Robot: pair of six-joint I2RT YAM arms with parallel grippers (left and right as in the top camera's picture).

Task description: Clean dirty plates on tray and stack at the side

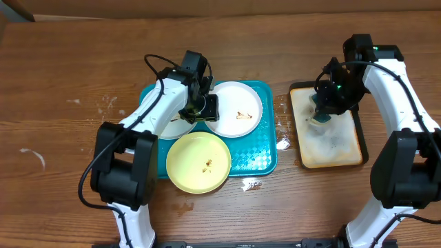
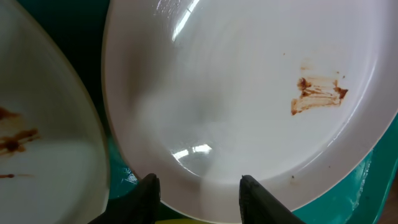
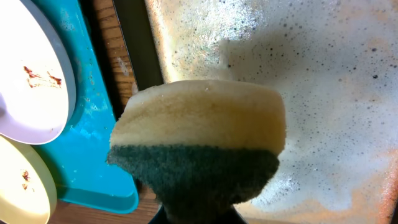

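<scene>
Three plates lie on the teal tray point(image 1: 260, 157): a white plate point(image 1: 238, 109) with a brown smear at the right, a second white plate point(image 1: 171, 128) partly under my left arm, and a pale yellow-green plate point(image 1: 198, 162) at the front, overhanging the rim. My left gripper point(image 1: 200, 107) hovers between the two white plates. In the left wrist view it point(image 2: 200, 194) is open, its fingertips point(image 2: 149, 193) standing over the near rim of the smeared white plate point(image 2: 249, 93). My right gripper point(image 1: 322, 112) is shut on a yellow-and-green sponge point(image 3: 199, 143) above the beige tray.
The small dark-rimmed beige tray point(image 1: 329, 141) sits right of the teal tray, its surface point(image 3: 336, 93) covered in foam. Foam flecks lie on the wood at the teal tray's right side point(image 1: 282, 142) and front point(image 1: 251, 184). Bare wooden table point(image 1: 62, 138) stretches to the left.
</scene>
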